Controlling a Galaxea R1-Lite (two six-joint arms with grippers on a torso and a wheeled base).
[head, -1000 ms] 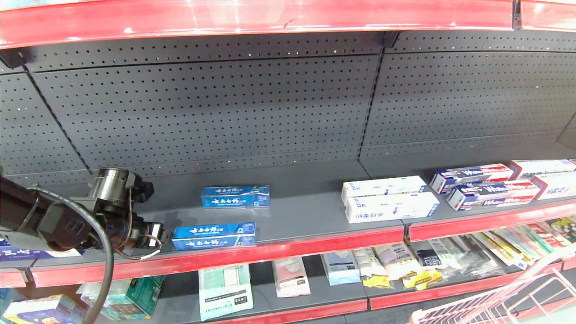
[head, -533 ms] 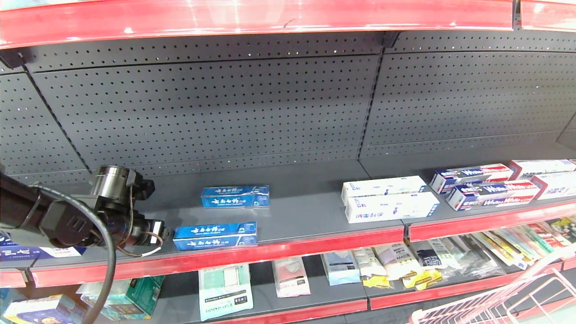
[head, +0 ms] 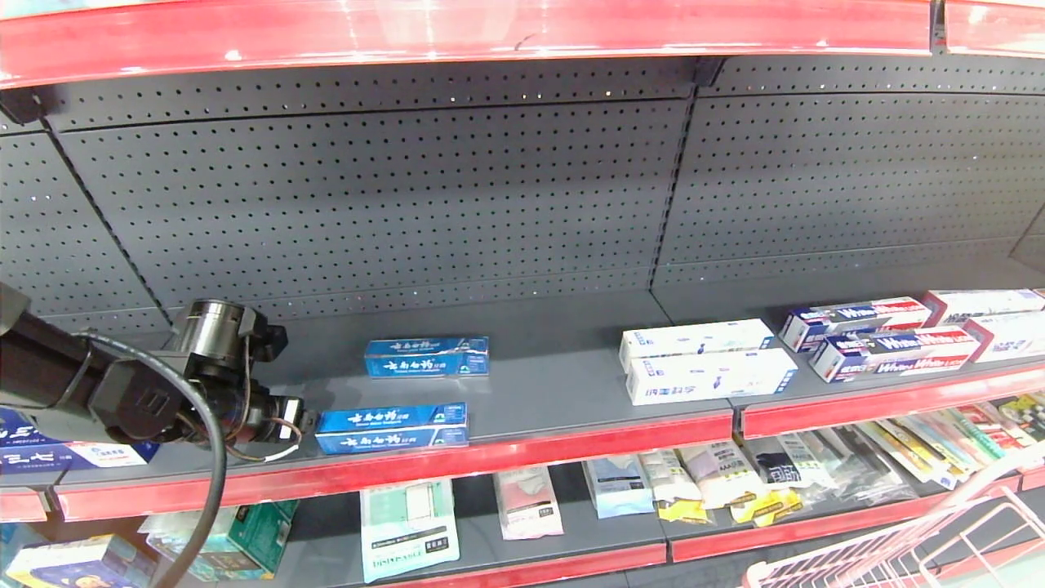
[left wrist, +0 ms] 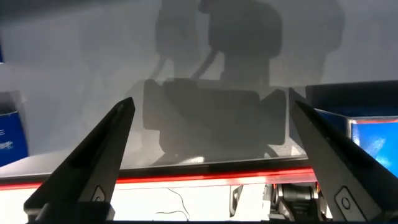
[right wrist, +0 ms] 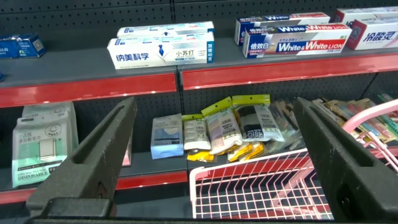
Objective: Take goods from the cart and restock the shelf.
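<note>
Hovering beside long blue cardboard toothpaste carton point(head: 392, 427), left jaws apart, empty; right jaws apart too. Carton likely light, stiff, slick, crushable: pinch long sides mid-length.

left gripper point(left wrist: 211, 104) spread wide, angled mostly downward; right gripper point(right wrist: 216, 101) spread wide too.

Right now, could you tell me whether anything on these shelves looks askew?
The blue cardboard toothpaste boxes and the white boxes lie square. Only the flat plastic packets on the lower shelf overlap, tilted in a loose fan.
</note>
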